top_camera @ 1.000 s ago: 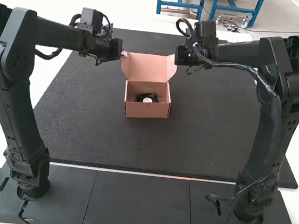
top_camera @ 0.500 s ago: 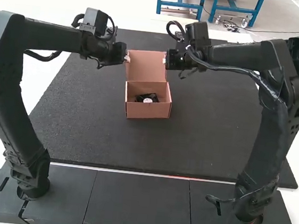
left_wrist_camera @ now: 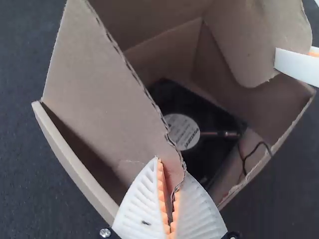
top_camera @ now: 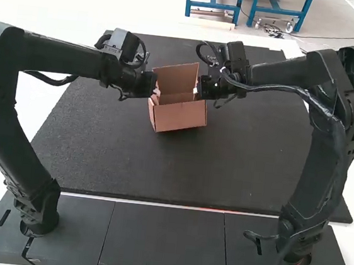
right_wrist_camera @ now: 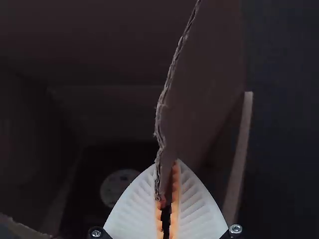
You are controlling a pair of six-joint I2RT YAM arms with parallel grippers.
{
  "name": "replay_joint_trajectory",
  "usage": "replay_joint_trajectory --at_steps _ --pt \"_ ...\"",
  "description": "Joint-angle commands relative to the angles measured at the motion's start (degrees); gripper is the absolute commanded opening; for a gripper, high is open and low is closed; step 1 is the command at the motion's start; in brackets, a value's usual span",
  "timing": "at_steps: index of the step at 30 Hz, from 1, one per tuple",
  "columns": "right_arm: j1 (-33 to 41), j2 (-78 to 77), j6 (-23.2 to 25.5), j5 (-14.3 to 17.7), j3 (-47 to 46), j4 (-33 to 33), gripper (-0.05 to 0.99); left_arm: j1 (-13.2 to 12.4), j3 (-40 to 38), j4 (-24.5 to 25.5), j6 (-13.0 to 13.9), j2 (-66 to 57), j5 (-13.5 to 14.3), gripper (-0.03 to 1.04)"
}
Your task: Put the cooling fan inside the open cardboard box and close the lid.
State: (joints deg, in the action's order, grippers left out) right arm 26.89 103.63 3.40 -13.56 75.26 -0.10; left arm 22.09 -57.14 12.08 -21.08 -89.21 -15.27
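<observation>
Lid-closing is the step in hand, to judge by how things lie. The black square cooling fan point(left_wrist_camera: 187, 130) with its pale round hub already sits flat on the floor of the small brown cardboard box point(top_camera: 177, 115). The box stands near the middle of the black rubber mat point(top_camera: 244, 158). Its hinged lid point(top_camera: 176, 77) rises from the far wall and leans toward the near side, not yet down.

The left gripper point(top_camera: 151, 85) has its white ribbed fingers pressed together on the lid's left side flap point(left_wrist_camera: 99, 94), pinching the torn cardboard edge between the orange pads. The right gripper point(top_camera: 199, 87) pinches the right side flap point(right_wrist_camera: 204, 84) the same way, fingers closed on the thin edge. Both arms reach inward from their bases with forearms roughly level, and the wrists meet at the box's far corners, one on each side.

The next move probably calls for both grippers to open and let go of the flaps. The side flaps would need steering inside the box walls so they tuck in rather than catch on the rim. An uneven pull could tip or slide the light box.
</observation>
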Motion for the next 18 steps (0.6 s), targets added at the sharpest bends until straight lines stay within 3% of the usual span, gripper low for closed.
replay_joint_trajectory --at_steps 1,18 --pt "0.88 -4.58 -0.23 -1.91 -1.70 0.54 0.08 1.03 0.72 -0.12 0.08 2.72 -2.84 0.02" --pt "0.70 -8.36 -0.23 -2.87 -7.94 0.80 0.08 1.82 5.20 -0.56 0.25 6.94 -2.84 0.02"
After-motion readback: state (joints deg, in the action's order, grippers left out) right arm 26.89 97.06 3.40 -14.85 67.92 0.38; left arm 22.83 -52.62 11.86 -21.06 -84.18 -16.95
